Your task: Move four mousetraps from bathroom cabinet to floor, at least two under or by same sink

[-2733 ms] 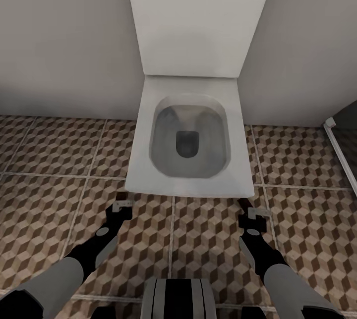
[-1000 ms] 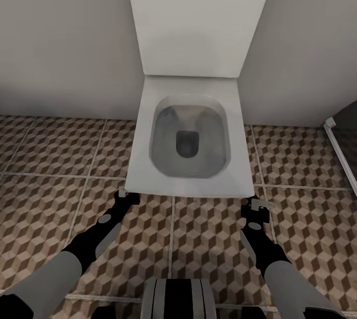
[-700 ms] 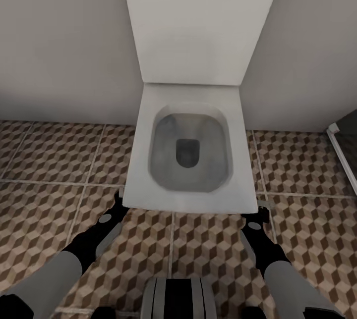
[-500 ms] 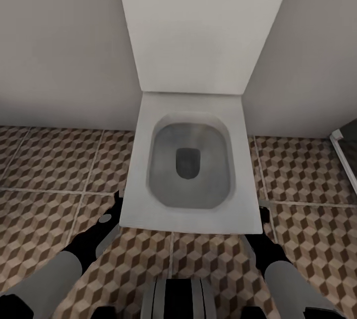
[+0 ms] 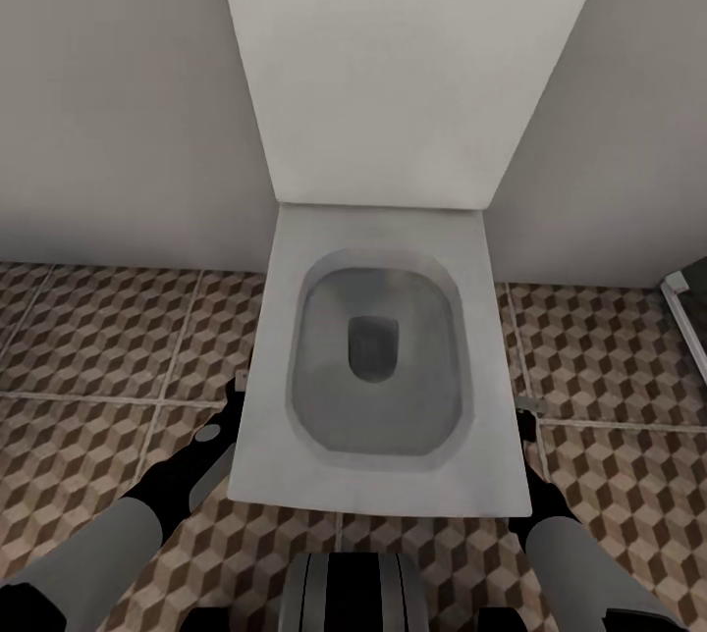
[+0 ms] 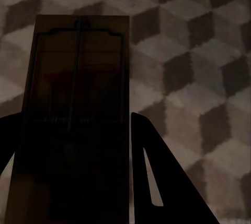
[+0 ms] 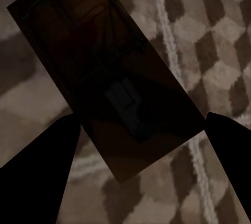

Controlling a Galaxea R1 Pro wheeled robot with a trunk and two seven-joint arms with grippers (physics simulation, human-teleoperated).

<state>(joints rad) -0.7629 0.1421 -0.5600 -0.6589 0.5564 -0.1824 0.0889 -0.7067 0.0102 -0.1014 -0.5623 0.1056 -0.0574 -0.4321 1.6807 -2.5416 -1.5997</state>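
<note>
Each wrist view has one of the mousetraps up close. A tan board with dark wire (image 6: 78,78) sits between the fingers of my left gripper (image 6: 73,122), which is shut on it. Another mousetrap (image 7: 99,62) lies tilted in my right gripper (image 7: 141,117), also shut on it. Both hang just above the cube-patterned bathroom floor (image 5: 88,338). In the head view my left gripper (image 5: 238,389) and right gripper (image 5: 526,412) flank a white toilet, their tips partly hidden under its rim. The cabinet and the sink are out of view.
A white wall-hung toilet (image 5: 378,490) with its lid up stands straight ahead, close against a pale wall (image 5: 108,122). A dark frame with a white edge (image 5: 687,313) stands at the far right. Tiled floor lies open to the left and right of the bowl.
The whole head view has shifted, so the toilet now looks nearer and lower. Both grippers went from open floor in front of the bowl to its sides, still holding the mousetraps.
</note>
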